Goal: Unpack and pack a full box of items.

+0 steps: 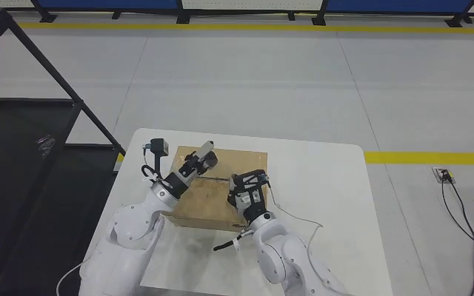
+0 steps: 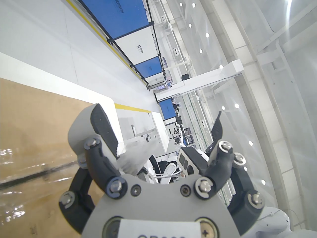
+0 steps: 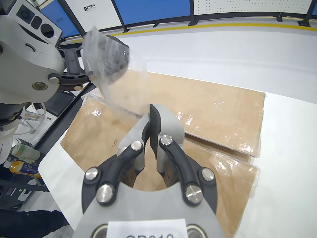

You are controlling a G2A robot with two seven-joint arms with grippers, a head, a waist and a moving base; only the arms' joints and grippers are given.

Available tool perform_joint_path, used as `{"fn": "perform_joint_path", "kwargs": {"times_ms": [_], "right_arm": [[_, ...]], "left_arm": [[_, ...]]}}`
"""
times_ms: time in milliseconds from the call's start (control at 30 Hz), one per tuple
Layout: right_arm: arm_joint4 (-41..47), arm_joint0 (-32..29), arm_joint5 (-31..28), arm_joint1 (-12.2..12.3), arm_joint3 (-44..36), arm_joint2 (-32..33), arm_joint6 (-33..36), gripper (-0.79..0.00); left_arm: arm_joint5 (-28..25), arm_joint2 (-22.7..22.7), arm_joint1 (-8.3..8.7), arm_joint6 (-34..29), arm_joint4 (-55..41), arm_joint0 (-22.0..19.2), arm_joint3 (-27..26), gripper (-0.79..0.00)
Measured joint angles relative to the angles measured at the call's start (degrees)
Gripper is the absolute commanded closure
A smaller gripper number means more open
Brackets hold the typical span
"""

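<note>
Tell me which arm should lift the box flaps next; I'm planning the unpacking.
Right, probably. The right gripper sits shut close over the box seam, by a flap edge that stands raised. The left gripper is open but tilted up off the box, with a tape strip stuck to one finger.

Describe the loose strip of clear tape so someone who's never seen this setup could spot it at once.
On the white table sits a cardboard box with two grippers over it. The tape is the crinkled see-through strip running from one finger of the open left gripper down to the tips of the shut right gripper; it alone hangs in the air.
</note>
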Motion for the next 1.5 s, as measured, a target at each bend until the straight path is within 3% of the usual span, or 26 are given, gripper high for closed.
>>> {"fn": "perform_joint_path", "kwargs": {"times_ms": [400,567,667,733,933,1267,1500], "right_arm": [[2.32,0.19,-1.33,-0.67,0.27,1.72,1.94,0.000],[4.17,0.30,-1.97,-0.93,0.19,2.46,3.73,0.000],[4.89,0.40,-2.47,-1.07,0.18,2.82,4.31,0.000],[5.05,0.45,-2.62,-1.16,0.11,2.89,4.46,0.000],[6.27,0.53,-2.77,-1.51,-0.30,3.06,5.60,0.000],[9.04,0.70,-1.73,-2.07,-0.78,3.98,7.62,0.000],[10.67,1.12,-1.07,-2.48,-0.40,4.27,8.82,0.000]], "left_arm": [[-1.36,-13.17,2.46,-8.81,-3.93,6.08,-3.15,-0.785],[-2.06,-18.21,4.00,-22.78,-7.49,7.04,-0.26,-0.785],[0.36,-20.80,4.71,-30.26,-13.47,5.84,3.21,-0.785],[2.06,-21.67,4.94,-31.95,-16.15,4.74,5.47,-0.785],[4.61,-22.07,5.40,-31.21,-18.00,1.99,9.96,-0.785],[4.17,-21.93,5.45,-30.46,-17.12,2.26,9.70,-0.785],[4.22,-18.56,5.26,-26.71,-15.40,2.94,9.17,-0.785]]}}
